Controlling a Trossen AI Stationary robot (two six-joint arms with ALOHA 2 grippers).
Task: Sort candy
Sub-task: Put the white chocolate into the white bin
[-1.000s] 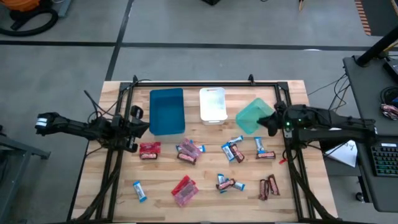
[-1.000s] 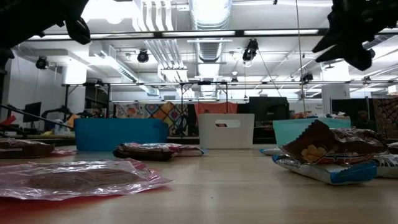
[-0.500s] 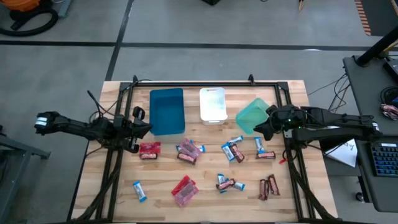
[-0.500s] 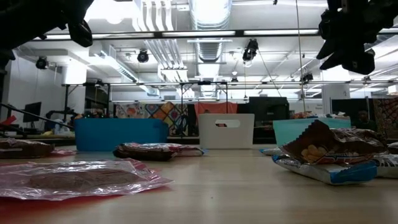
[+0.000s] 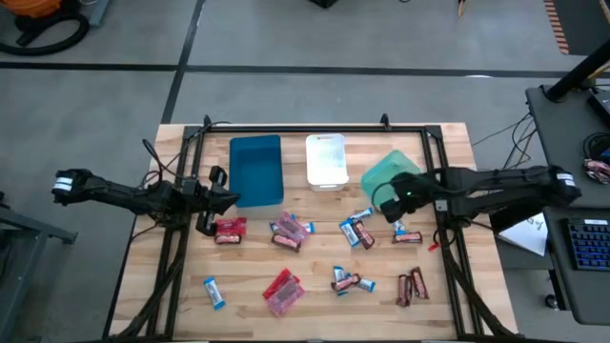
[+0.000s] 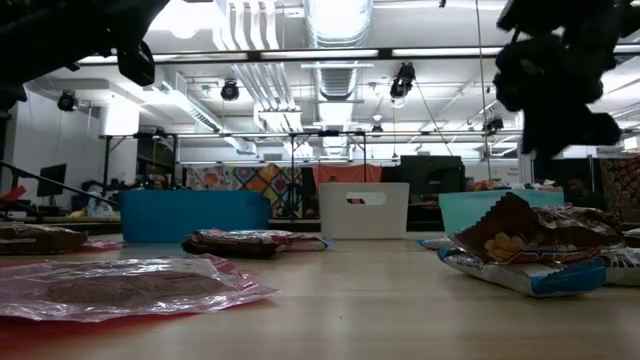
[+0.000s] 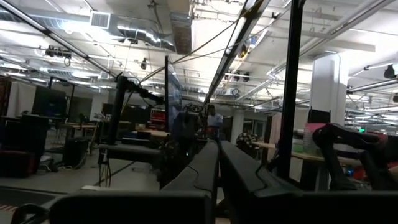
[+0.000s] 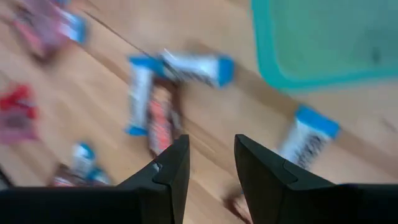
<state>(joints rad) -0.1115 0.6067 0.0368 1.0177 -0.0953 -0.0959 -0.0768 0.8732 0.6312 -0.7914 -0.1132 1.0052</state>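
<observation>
One camera looks straight down on the light wooden plank table (image 5: 315,276); another sits level at its surface, facing the room. Both share the white rectangular plastic tray (image 5: 326,160).

Robotics lab or workshop, exposed ceiling ducts (image 6: 335,25), strip lights, bare concrete floor (image 5: 286,57), desk keyboard (image 5: 596,243)

A wooden table (image 5: 315,319) fills the middle of the high view, carrying three trays along its upper edge: a blue tray (image 5: 255,170) at upper left, a white tray (image 5: 326,160) at centre and a tilted green tray (image 5: 385,176) to the right. Below them the candy (image 5: 354,231) lies scattered across the boards, with a red packet (image 5: 229,229) at left, a pink packet (image 5: 283,292) at lower centre and dark brown bars (image 5: 412,286) at lower right.
</observation>
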